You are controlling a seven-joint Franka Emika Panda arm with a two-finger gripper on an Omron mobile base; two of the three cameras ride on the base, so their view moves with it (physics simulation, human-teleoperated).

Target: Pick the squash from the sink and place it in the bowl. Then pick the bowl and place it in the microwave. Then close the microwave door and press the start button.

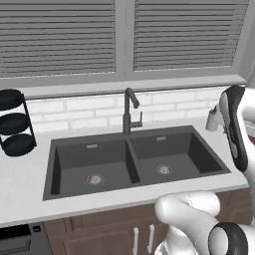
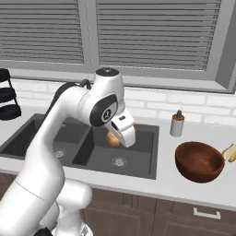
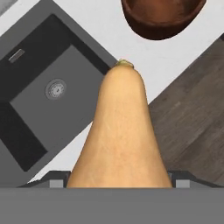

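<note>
Above the right basin of the sink, the end effector grips the squash, its narrow stem end pointing toward the bowl on the desk beyond the sink's right rim.

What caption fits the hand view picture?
Squash held in the jaws above the sink, wooden bowl ahead.

1 squash, 1 bowl, 1 sink
</note>
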